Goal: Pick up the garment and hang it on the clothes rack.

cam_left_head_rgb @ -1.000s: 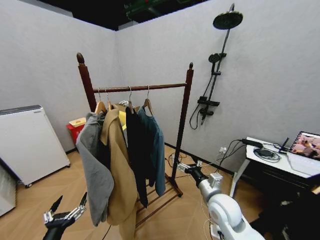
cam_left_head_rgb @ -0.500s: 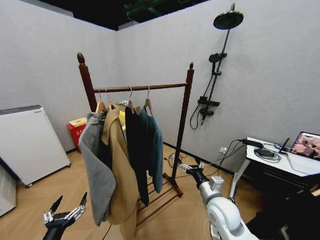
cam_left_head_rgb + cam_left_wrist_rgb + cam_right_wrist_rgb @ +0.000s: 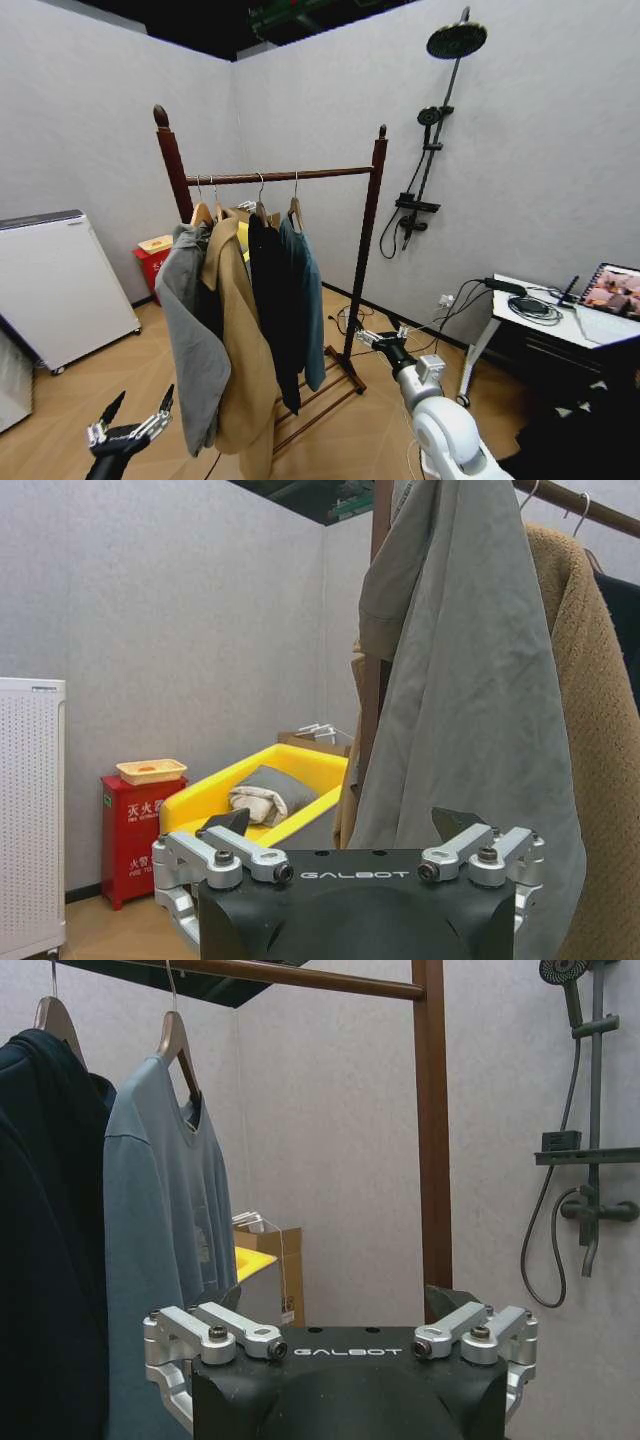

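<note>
Dark teal long-sleeved soft garment [image 3: 306,300] hangs on a wooden hanger [image 3: 295,209] from the top bar of the tall reddish-brown wooden clothes rack [image 3: 372,240], last in the row, nearest the right post. Beside it on the bar: black coat [image 3: 272,310], tan coat [image 3: 238,340], grey jacket [image 3: 190,340], all touching or overlapping.

Right gripper [image 3: 372,338] held low, near the rack's right post and slatted base, fingers spread, nothing in them; apart from the garment. In the right wrist view the teal top [image 3: 165,1250] hangs ahead of the released fingers.

Left gripper [image 3: 135,418] low at the robot's left, to the left of the grey jacket's lower part, fingers spread wide, empty.

Containers: yellow plastic bin [image 3: 255,795] behind the rack holds bundled grey and cream cloth [image 3: 262,792]. Red box cabinet [image 3: 140,835] by the wall has a shallow cream tray [image 3: 150,771] on top; tray contents too small to tell. Brown cardboard box [image 3: 275,1260] behind the rack, contents hidden.
</note>
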`<state>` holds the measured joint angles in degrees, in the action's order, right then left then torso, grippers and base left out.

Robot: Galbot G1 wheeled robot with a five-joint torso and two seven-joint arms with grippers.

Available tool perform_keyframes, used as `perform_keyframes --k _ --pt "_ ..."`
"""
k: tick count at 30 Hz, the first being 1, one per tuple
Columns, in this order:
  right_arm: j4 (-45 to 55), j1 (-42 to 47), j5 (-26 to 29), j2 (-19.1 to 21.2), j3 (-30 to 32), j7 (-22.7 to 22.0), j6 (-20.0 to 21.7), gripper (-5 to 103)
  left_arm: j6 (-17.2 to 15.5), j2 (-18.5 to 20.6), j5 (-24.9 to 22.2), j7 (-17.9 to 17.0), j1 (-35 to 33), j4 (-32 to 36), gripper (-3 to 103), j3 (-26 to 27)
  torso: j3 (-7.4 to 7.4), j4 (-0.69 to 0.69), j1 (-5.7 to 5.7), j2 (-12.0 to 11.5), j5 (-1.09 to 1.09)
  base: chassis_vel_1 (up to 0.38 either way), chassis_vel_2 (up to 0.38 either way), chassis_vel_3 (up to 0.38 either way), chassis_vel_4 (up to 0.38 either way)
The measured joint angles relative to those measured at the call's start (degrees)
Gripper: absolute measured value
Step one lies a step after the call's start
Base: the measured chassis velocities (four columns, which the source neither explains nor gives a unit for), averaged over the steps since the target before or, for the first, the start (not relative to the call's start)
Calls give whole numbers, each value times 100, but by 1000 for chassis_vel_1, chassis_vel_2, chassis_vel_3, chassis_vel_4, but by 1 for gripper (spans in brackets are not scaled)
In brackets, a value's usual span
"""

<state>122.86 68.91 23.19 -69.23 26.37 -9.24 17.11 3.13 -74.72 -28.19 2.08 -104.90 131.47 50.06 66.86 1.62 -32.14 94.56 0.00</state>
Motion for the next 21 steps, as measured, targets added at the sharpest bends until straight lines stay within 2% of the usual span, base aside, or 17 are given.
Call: perform_keyframes --k 21 --pt "1 20 30 20 5 -84 0 100 0 0 0 0 0 0 100 0 0 0 0 0 0 -17 -18 -17 -16"
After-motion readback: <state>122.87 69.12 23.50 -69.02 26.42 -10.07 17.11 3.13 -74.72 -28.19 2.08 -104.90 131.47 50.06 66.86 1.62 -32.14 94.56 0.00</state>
